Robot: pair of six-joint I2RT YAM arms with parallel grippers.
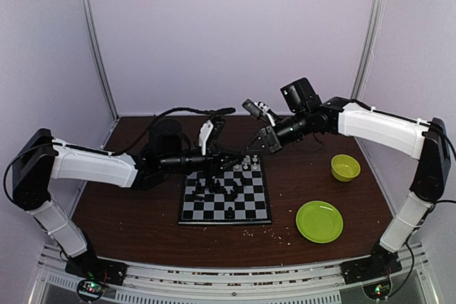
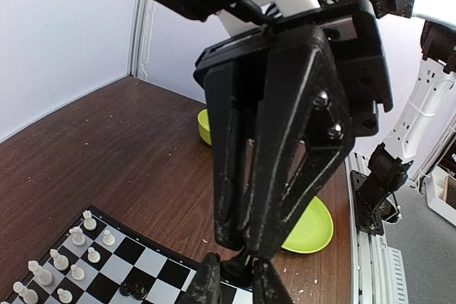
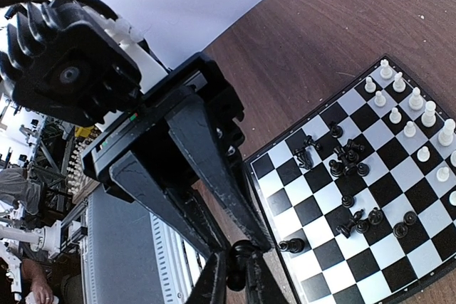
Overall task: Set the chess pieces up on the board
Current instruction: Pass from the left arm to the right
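Right wrist view: my left end effector (image 2: 236, 277) pinches one black piece (image 3: 240, 250). My right end effector (image 3: 229, 275) meets it tip to tip, nearly closed; whether it grips, I cannot tell. The board (image 3: 313, 211) lies below on the desk, with roughly a dozen white pieces (image 3: 408, 129) ranked and other black pieces (image 3: 349, 158) scattered.

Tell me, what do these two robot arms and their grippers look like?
Both the left arm and right arm have smooth white shells between black joints, with thin black cables alongside. The left gripper and right gripper are matte black, each with two long, tapering fingers.
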